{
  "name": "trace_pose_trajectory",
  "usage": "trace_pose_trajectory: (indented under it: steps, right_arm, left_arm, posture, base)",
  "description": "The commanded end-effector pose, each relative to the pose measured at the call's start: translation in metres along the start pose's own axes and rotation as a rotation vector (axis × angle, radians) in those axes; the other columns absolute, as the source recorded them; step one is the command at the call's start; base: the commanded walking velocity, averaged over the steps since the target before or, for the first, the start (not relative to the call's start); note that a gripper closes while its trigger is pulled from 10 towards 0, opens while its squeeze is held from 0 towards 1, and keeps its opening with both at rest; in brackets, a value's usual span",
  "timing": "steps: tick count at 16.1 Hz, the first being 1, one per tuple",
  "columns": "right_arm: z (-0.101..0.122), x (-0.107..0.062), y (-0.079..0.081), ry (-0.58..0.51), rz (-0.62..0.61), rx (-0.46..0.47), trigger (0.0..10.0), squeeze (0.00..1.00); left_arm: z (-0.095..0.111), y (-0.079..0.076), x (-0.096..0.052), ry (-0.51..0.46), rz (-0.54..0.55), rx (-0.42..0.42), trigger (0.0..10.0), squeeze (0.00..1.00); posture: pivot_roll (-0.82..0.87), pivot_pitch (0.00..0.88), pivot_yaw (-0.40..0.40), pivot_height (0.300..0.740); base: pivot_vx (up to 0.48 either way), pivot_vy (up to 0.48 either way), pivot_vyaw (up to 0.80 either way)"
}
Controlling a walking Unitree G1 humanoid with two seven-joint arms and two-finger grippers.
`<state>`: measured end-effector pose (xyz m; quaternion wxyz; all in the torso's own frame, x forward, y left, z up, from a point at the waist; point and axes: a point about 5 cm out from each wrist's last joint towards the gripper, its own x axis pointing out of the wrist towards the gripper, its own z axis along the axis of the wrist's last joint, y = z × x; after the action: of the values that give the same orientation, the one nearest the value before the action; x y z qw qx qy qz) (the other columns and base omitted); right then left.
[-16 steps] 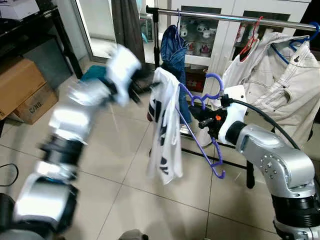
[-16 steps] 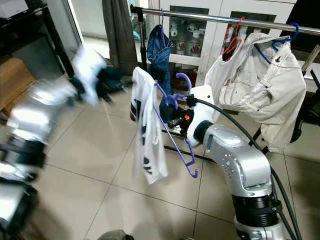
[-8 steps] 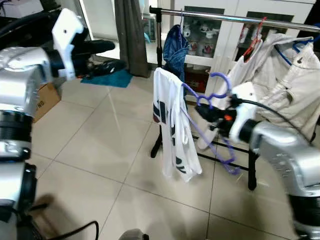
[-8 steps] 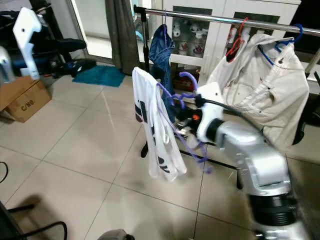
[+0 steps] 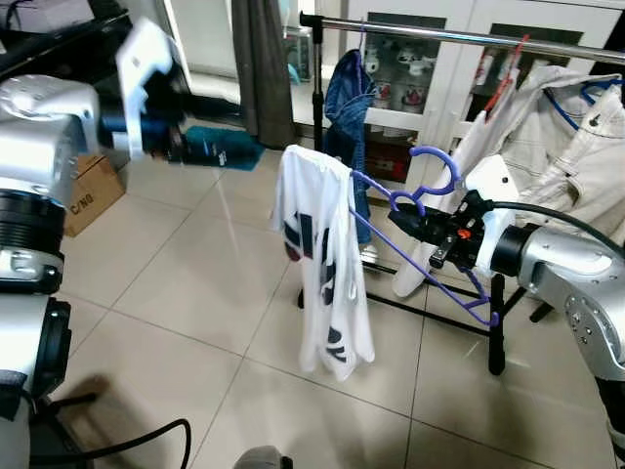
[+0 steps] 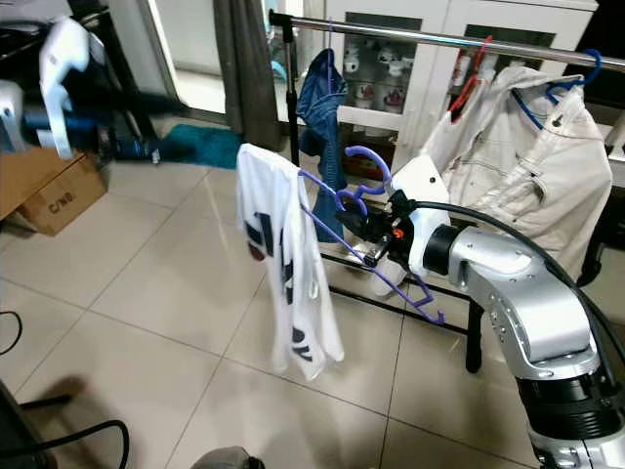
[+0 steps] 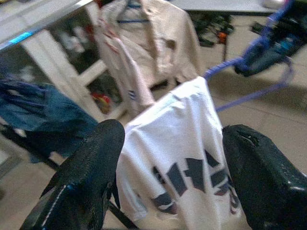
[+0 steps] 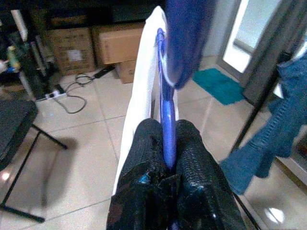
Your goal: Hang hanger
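My right gripper (image 5: 410, 223) is shut on the neck of a purple hanger (image 5: 430, 269), just below its hook. A white T-shirt with dark lettering (image 5: 327, 269) hangs from the hanger's left shoulder, and the hanger is tilted with its other end low. It is held in front of and below the metal clothes rail (image 5: 469, 37). In the right wrist view the fingers (image 8: 192, 158) pinch the purple hanger (image 8: 165, 124). My left gripper (image 5: 229, 127) is raised at the left, apart from the shirt; its fingers (image 7: 91, 163) are open with nothing between them.
A denim garment (image 5: 349, 98), a red hanger (image 5: 503, 73) and a white jacket on a blue hanger (image 5: 576, 127) hang on the rail. The rack's black foot (image 5: 496, 342) stands on the tiled floor. Left are a cardboard box (image 5: 88, 191) and teal mat (image 5: 229, 156).
My left arm has swung up and away from the shirt to the left. The right gripper keeps hold of the hanger, and the shirt has swung a little.
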<state>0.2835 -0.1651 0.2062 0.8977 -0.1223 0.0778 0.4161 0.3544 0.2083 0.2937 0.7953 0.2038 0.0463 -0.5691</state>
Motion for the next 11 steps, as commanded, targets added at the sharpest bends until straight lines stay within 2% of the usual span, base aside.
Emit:
trace_pose_trajectory:
  steps: [1,2,3,6,11]
  right_arm:
    - [0.015,0.001,0.007,-0.045,0.05,-0.077,10.0,0.0]
    - [0.015,0.001,0.008,-0.045,0.061,-0.084,10.0,0.0]
    - [0.016,0.001,0.011,-0.041,0.083,-0.11,10.0,0.0]
    - [0.018,-0.005,0.026,-0.038,0.196,-0.203,10.0,0.0]
    - [0.017,-0.009,0.033,-0.03,0.253,-0.242,10.0,0.0]
  left_arm:
    - [-0.002,-0.003,0.005,0.021,-0.08,0.012,10.0,0.56]
    - [-0.003,-0.004,0.008,0.025,-0.112,0.012,10.0,0.56]
    - [-0.005,-0.006,0.016,0.02,-0.172,0.019,10.0,0.0]
    - [-0.012,-0.014,0.029,0.062,-0.28,0.037,10.0,0.0]
    - [-0.015,-0.018,0.043,0.085,-0.335,0.053,10.0,0.0]
  posture:
    - [0.14,0.0,0.054,0.74]
    - [0.14,0.0,0.054,0.74]
    - [0.13,0.0,0.058,0.74]
    - [0.13,0.0,0.065,0.74]
    - [0.13,0.0,0.081,0.74]
  base:
    - [0.0,0.0,0.0]
    - [0.0,0.0,0.0]
    - [0.0,0.0,0.0]
    - [0.0,0.0,0.0]
    - [0.0,0.0,0.0]
